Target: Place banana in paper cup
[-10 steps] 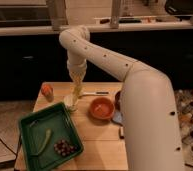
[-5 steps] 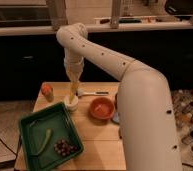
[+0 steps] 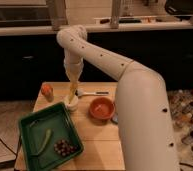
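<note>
The pale-yellow banana (image 3: 72, 93) hangs upright from my gripper (image 3: 73, 81), which is shut on its upper end. The banana's lower end reaches down to the mouth of the small white paper cup (image 3: 71, 104); I cannot tell how far inside it sits. The cup stands on the wooden table (image 3: 97, 137), near its back left part. My arm reaches in from the right and comes down from above.
An orange-red bowl (image 3: 101, 108) sits right of the cup. A white utensil (image 3: 92, 93) lies behind it. An orange fruit (image 3: 47, 90) stands at the table's back left. A green tray (image 3: 27, 122) at the front left holds a green pepper-like item (image 3: 45, 141) and dark grapes (image 3: 64, 147).
The gripper with the banana has shifted slightly left, with the banana's lower end at the cup's mouth.
</note>
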### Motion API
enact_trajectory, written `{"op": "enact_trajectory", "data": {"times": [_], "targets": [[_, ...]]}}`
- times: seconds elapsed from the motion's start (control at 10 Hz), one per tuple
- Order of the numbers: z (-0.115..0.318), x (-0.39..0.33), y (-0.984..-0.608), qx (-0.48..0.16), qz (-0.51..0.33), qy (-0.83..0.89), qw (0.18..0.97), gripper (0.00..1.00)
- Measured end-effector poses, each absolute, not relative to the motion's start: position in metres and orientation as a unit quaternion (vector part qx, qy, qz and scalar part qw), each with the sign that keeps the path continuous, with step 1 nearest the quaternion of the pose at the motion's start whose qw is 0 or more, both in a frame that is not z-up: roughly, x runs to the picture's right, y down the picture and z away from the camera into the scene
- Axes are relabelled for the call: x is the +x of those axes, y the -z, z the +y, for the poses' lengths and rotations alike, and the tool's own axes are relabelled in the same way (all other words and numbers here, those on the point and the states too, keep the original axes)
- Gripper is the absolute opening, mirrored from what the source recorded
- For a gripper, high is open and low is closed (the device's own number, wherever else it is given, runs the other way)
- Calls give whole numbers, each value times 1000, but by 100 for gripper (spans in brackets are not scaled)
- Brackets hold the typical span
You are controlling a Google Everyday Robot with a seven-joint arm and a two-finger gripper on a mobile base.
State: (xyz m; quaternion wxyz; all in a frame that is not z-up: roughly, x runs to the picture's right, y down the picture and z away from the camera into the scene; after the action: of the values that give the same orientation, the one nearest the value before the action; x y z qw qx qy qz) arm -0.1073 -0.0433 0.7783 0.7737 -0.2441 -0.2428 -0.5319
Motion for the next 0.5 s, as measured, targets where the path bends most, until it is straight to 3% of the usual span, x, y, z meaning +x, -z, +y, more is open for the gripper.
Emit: {"op": "enact_trajectory", "data": {"times": [0.2,0.5], "targets": [[-40,-105,-785,-234,-239,527,781,2],[-39,-111,-791,-233,-243,528,780,30]]}}
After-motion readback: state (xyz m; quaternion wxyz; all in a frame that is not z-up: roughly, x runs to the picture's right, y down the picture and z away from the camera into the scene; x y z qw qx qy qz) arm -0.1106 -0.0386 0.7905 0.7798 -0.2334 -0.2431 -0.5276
